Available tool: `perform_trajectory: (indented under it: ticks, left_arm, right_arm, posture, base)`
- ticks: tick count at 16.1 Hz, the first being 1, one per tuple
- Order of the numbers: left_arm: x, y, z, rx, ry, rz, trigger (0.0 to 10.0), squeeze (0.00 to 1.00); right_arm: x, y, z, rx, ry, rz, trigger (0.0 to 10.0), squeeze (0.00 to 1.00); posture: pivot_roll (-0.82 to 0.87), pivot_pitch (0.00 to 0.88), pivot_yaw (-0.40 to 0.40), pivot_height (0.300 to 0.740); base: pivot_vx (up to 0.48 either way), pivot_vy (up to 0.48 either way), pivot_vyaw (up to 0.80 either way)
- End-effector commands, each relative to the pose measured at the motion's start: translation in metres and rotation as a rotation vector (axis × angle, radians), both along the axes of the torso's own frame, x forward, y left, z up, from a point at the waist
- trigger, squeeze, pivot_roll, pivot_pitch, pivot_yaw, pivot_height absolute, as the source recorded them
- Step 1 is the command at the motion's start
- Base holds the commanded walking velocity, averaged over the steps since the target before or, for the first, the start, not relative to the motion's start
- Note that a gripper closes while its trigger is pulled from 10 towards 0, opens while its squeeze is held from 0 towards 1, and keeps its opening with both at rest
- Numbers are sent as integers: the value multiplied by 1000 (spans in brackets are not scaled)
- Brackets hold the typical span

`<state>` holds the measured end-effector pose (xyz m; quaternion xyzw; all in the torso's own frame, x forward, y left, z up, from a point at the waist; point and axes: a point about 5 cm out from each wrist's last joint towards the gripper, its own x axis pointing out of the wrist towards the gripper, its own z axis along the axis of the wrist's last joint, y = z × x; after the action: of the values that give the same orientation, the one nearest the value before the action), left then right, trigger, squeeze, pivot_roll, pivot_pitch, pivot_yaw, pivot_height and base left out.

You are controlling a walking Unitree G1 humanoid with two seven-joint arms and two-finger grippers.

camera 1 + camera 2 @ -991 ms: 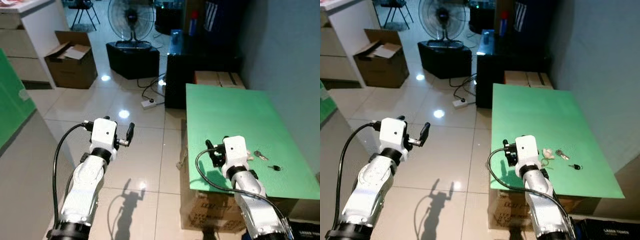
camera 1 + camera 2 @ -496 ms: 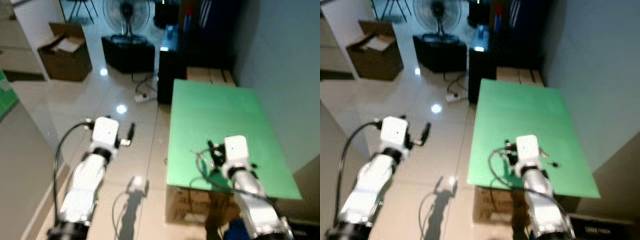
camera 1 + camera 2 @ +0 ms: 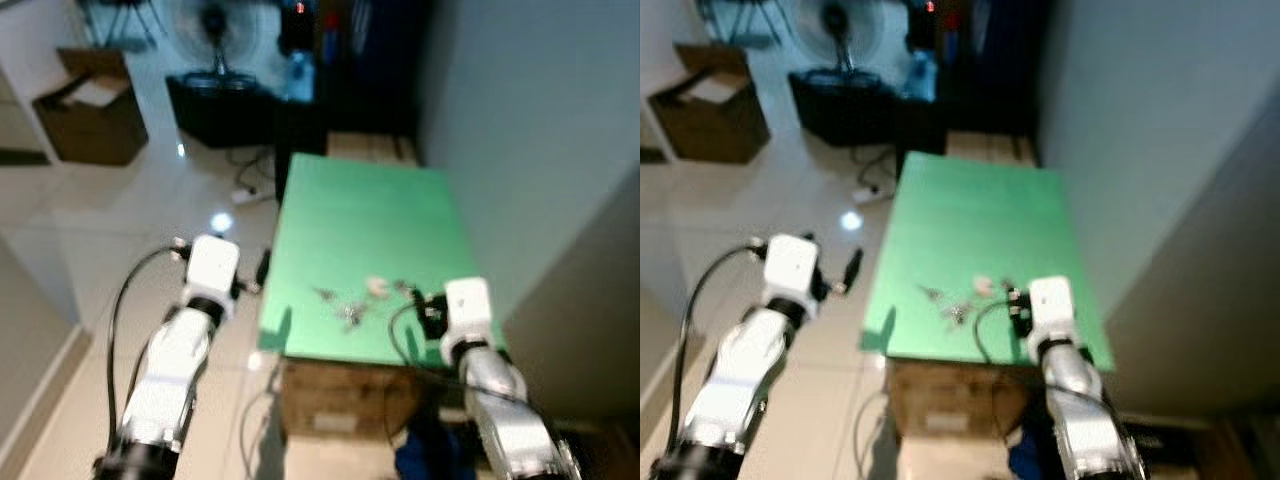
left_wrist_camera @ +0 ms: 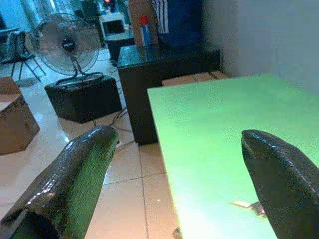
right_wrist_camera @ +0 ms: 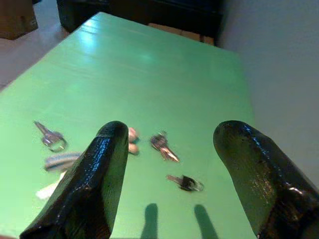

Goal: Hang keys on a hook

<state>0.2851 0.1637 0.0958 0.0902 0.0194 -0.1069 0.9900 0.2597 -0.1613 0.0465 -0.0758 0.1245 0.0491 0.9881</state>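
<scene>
Approach step: my right gripper (image 5: 169, 184) hovers with fingers spread above small metal keys (image 5: 163, 143) scattered on the green tabletop (image 3: 370, 215). Next it moves right, away from the keys; left gripper (image 4: 174, 179) comes spread over the table.

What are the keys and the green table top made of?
The keys look like metal: thin, silvery and a little shiny; one has a dark head, maybe plastic. The table top looks like a smooth painted or laminated board, because it shows soft glare and faint lines. It rests on what looks like a cardboard box.
</scene>
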Motion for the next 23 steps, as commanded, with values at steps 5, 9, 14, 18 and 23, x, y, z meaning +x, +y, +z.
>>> perform_trajectory:
  ticks: [5, 9, 14, 18, 23]
  left_arm:
    - [5, -8, -1, -9, 7, -12, 10000, 0]
    - [6, -10, 0, -27, 1, 12, 10000, 0]
    - [3, -8, 1, -55, -10, -24, 10000, 0]
    - [-2, -11, -4, -41, 21, -72, 10000, 0]
    - [-3, -10, -4, -15, 22, -80, 10000, 0]
  right_arm:
    - [-4, -9, 3, -27, -1, -19, 10000, 0]
    - [-3, -13, 5, -32, -5, -24, 10000, 0]
    - [5, -11, 11, -14, -25, -19, 10000, 0]
    - [11, -12, 14, -11, -33, -12, 10000, 0]
    - [10, -9, 14, 6, -37, -7, 10000, 0]
  posture:
    - [-147, 0, 11, 740]
    - [-147, 0, -3, 740]
    - [-137, 0, -16, 740]
    - [-132, 0, -22, 740]
    - [-118, 0, -21, 740]
  base:
    - [0, 384, 0]
    - [0, 0, 0]
    - [0, 0, 0]
    - [276, 0, -600]
    - [291, 0, -108]
